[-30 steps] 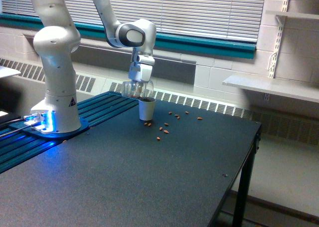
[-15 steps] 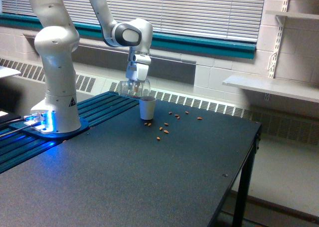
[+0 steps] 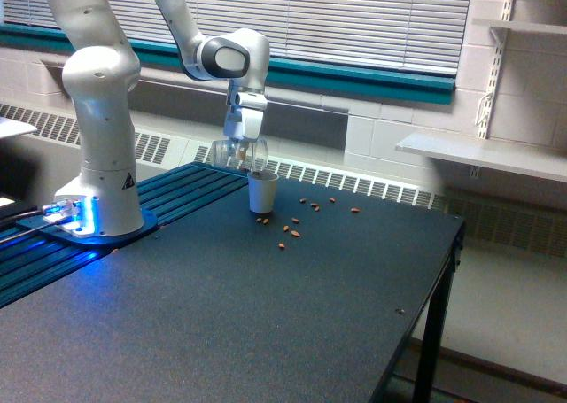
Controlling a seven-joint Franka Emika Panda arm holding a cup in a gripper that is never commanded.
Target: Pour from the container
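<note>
In the exterior view my gripper [image 3: 240, 148] hangs down from the white arm and is shut on the container [image 3: 232, 156], a small clear cup. The container lies tipped on its side, its mouth toward the exterior view's right, just above and left of the white paper cup [image 3: 261, 193]. That white cup stands upright on the dark table [image 3: 266, 314]. Several small brown pieces [image 3: 292, 230] lie scattered on the table to the right of the white cup. What is inside the container is too small to tell.
The arm's white base [image 3: 97, 199] stands at the exterior view's left on a ribbed blue-lit strip. The table's right edge [image 3: 447, 270] drops to the floor. A grey shelf [image 3: 483, 155] juts from the wall at the right, behind the table.
The gripper and the tipped container have shifted slightly to the exterior view's left, away from the white cup's rim. The cup and the scattered pieces have not moved.
</note>
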